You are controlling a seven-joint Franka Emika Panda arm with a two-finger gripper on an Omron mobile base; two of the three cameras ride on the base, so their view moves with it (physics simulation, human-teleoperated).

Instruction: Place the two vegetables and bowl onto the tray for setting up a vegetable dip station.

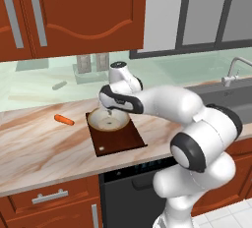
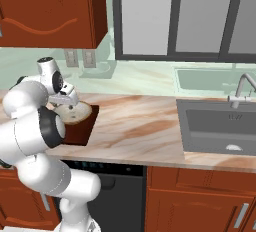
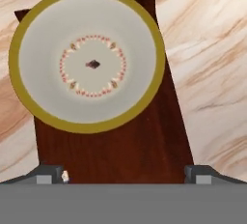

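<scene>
On tray (image 3: 144, 141) — bowl (image 3: 87, 59); gripper (image 3: 125, 172) wide above

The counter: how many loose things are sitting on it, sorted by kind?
Vegetables: 1, the orange carrot lying on the bare counter, left of the tray.
Bowls: 1, the bowl resting on the tray.
Trays: 1, the dark wooden tray.
Total: 3.
</scene>
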